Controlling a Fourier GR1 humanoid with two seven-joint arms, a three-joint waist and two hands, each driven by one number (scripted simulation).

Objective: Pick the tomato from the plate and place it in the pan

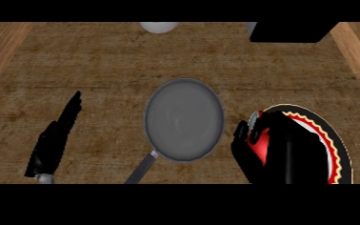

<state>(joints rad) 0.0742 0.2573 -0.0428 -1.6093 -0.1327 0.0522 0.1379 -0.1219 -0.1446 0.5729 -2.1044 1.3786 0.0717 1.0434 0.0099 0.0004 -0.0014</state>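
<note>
Right hand (275, 148) curled round tomato (262, 145), over plate (330, 145)

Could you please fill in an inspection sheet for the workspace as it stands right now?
Surface: brown counter, paler wood strips at both sides.
Job's things: grey pan at centre, nothing in it, handle toward the lower edge; tomato on the dark plate with red and cream rim.
Clutter: white object and black box at the far edge.
Hands: right hand curled round the tomato; left hand resting open at left.
Cables: nothing seen.
Surroundings: nothing seen.
</note>
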